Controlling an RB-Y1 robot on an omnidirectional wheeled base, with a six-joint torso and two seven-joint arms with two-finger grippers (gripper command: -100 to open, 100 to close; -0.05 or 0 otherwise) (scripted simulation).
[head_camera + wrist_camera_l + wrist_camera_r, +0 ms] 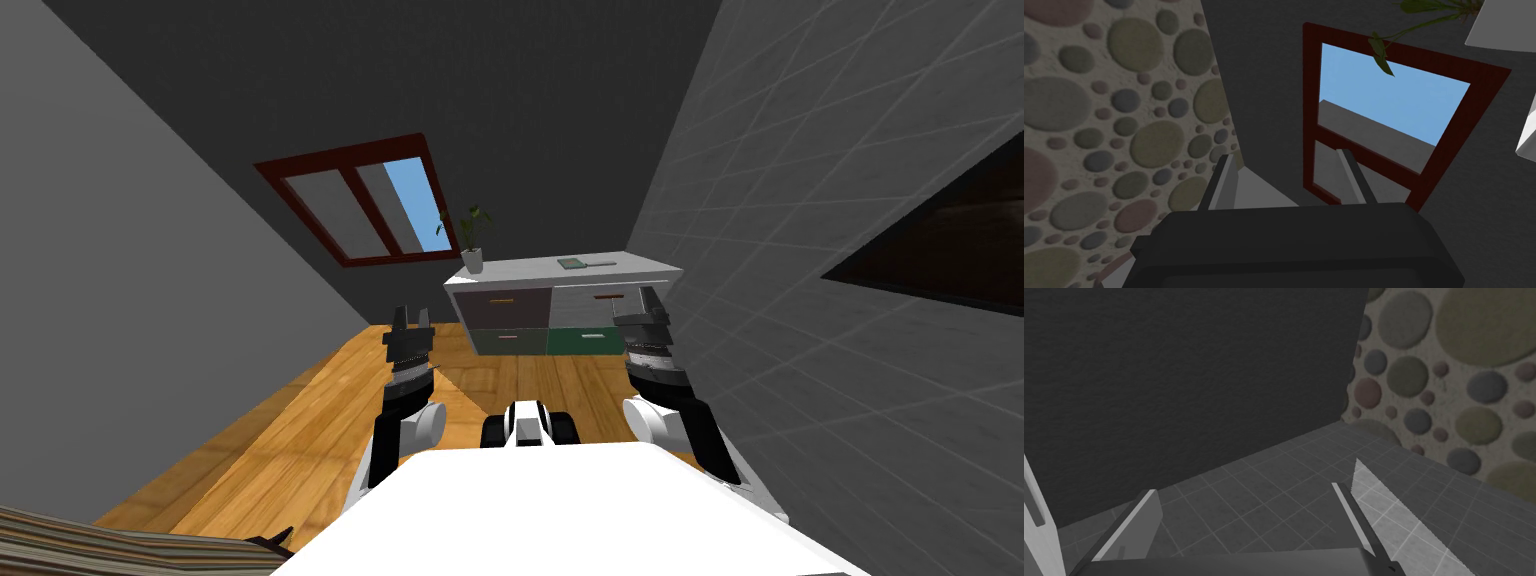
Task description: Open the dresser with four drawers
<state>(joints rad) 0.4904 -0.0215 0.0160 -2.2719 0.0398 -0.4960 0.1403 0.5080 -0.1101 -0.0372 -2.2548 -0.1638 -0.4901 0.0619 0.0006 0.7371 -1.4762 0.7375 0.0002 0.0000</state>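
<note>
You are facing the low white dresser with four drawer fronts (560, 305). It has two grey drawers on top and two green ones below. It stands on the orange wooden floor (300, 430) against the dark far wall (550, 150), in the corner by the grey tiled wall (800, 250) on your right. All four drawers look shut. Each one has a thin little bar handle (607, 296). A small green plant in a white pot (472, 245) sits on the left end of the dresser's top. A flat green book-like thing (572, 263) lies near the middle.

Your left tool (411, 322) is held up in front of you. Its fingers are wide apart and hold nothing. Your right tool (650, 312) is up too, wide and empty.

The dresser looks well apart from both tools, so I think no drawer is within reach yet.

Here is what could go wrong:
- If you reach from here, the tool will likely close on air.
- If you roll in, your right arm could scrape the tiled wall, because it is close on that side.
- The handles are thin, so a tool that comes in crooked may slip off.
- A high reach on the left could knock the plant over.
</note>
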